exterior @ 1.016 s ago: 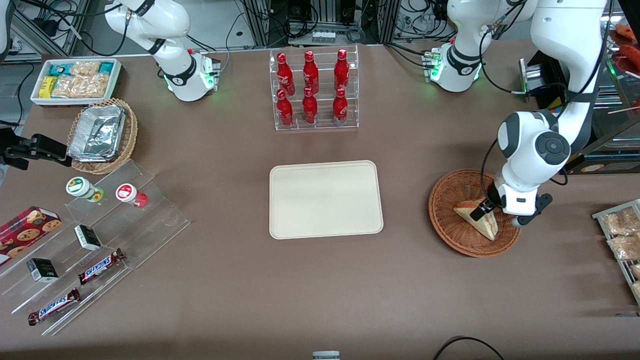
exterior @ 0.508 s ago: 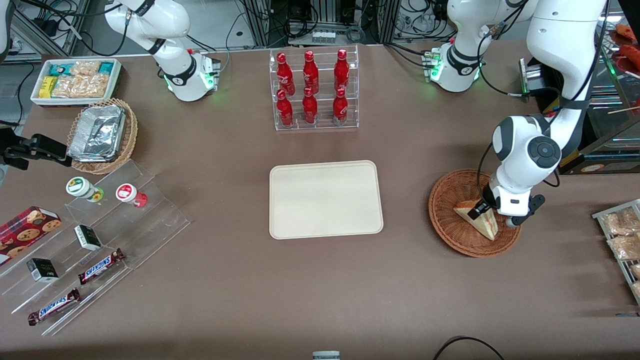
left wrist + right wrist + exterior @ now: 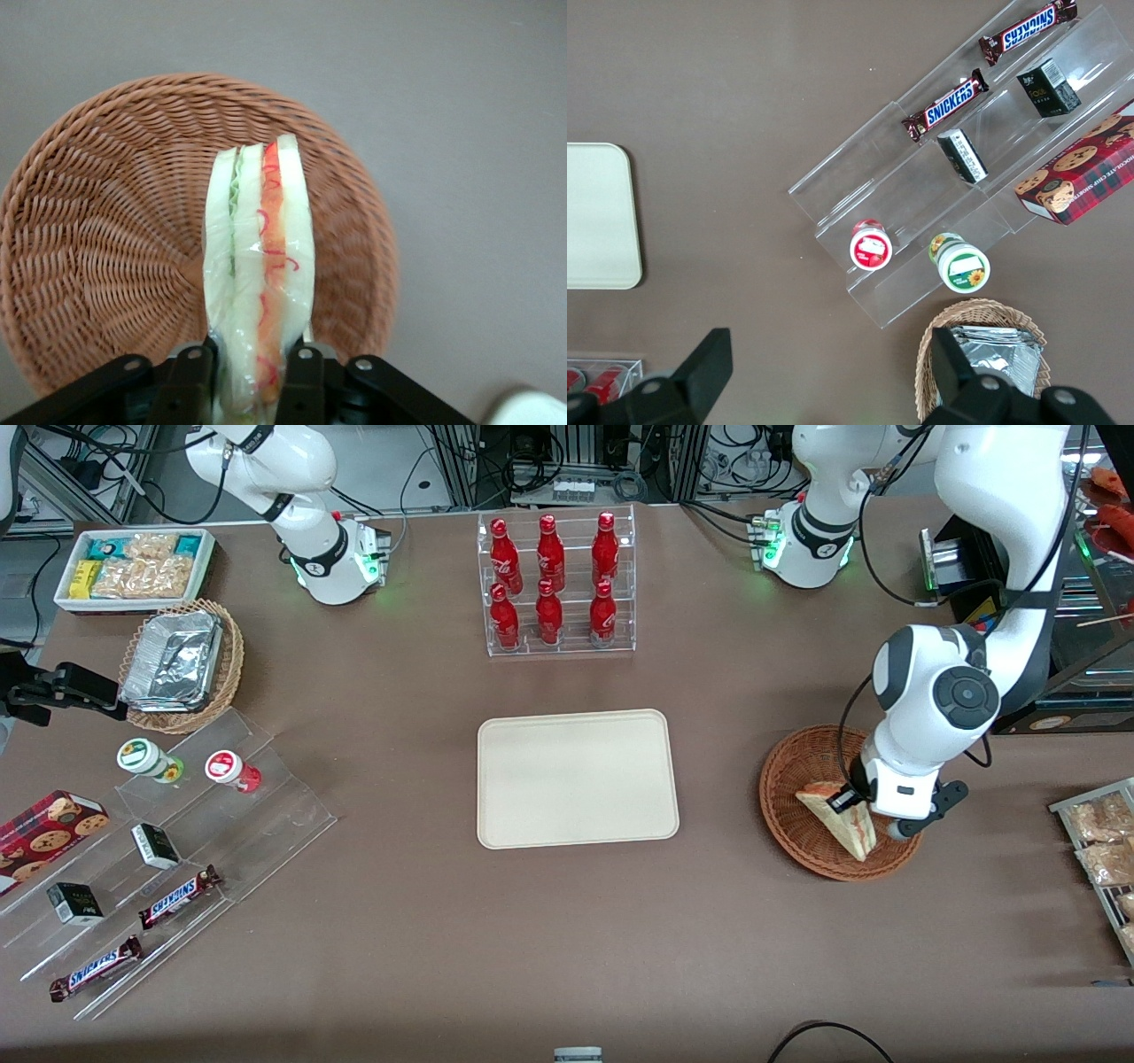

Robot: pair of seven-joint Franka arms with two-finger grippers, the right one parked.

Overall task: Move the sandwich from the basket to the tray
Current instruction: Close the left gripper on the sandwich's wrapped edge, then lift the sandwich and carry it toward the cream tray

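**Sandwich pinched and lifted over the basket**

The two black fingers (image 3: 191,376) were clamped on the bottom end of the sandwich (image 3: 260,274), one on each bread face, so the gripper (image 3: 849,799) was holding it edge-up with the red-orange and green filling showing. In the wrist view the wedge looked raised above the weave, though whether its tip touched the basket I couldn't tell. The basket (image 3: 793,815) sat right under it, toward the working arm's end of the table (image 3: 567,939).

The tray (image 3: 576,778) lay flat mid-table, well apart from the basket, with nothing on it. Farther from the camera than the tray was a clear rack of red bottles (image 3: 554,584). Toward the parked arm's end there were a tan basket of foil containers (image 3: 177,664), a white bin of snacks (image 3: 133,567) and clear stepped shelves with candy bars (image 3: 177,895). Plain brown tabletop everywhere, with cables and equipment racks at the edge farthest from the camera.
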